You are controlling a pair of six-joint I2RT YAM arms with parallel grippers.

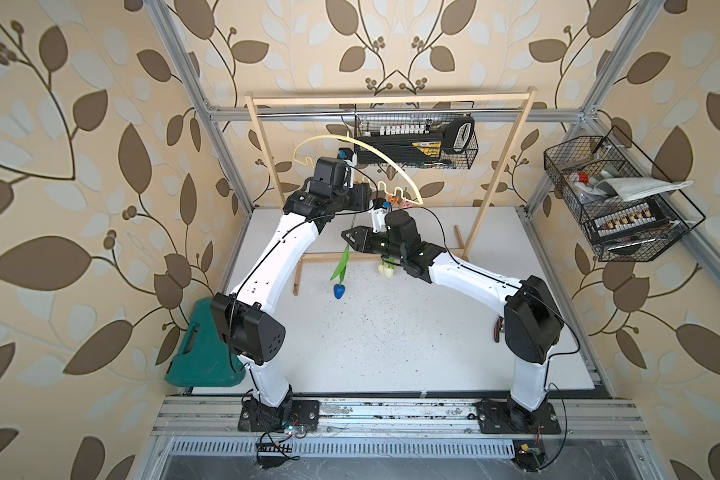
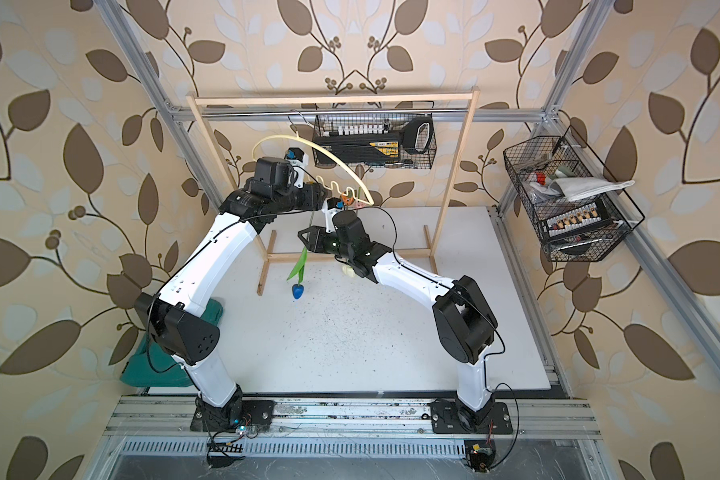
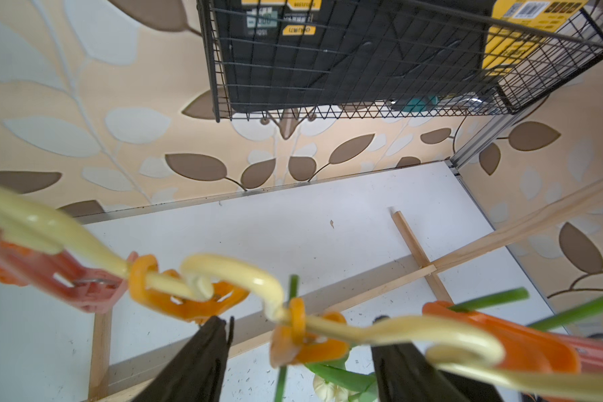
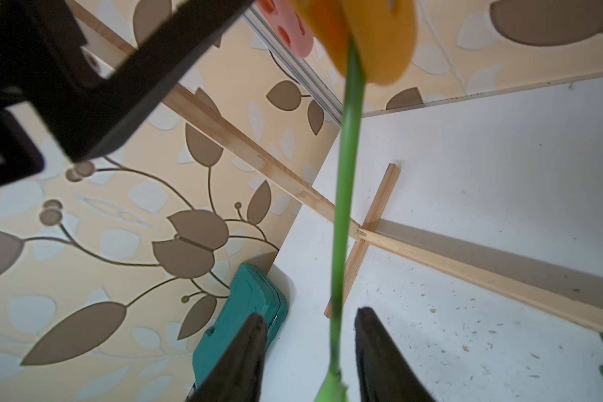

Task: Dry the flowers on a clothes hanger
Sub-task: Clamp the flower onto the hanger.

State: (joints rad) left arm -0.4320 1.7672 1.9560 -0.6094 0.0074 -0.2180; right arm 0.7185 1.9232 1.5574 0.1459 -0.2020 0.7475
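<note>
From where I stood, the blue tulip (image 1: 341, 268) hung head-down from the clothes hanger (image 3: 237, 266). Its stem (image 4: 345, 181) was nipped in an orange peg (image 3: 303, 343) on the hanger's wavy lower bar. Its long axis ran almost straight down from the hanger toward the desk (image 1: 391, 332).

The right jaws stood spread below the hanger, one on each side of that stem and gripping nothing. In the right wrist view a gap showed on either side, narrower on one. The left jaws were up at the hanger's bar, also spread, flanking the peg that held the stem and not pinching it.

A cream-white tulip head (image 1: 385, 270) also hung below the hanger, half hidden under the right arm.

The right arm looked to be the one most tied up with the stem. With the stem standing upright between its jaws, I judged that any retreat would have to run back along the jaws' own line. A sideways drift would likely push the stem and swing the hanger.
</note>
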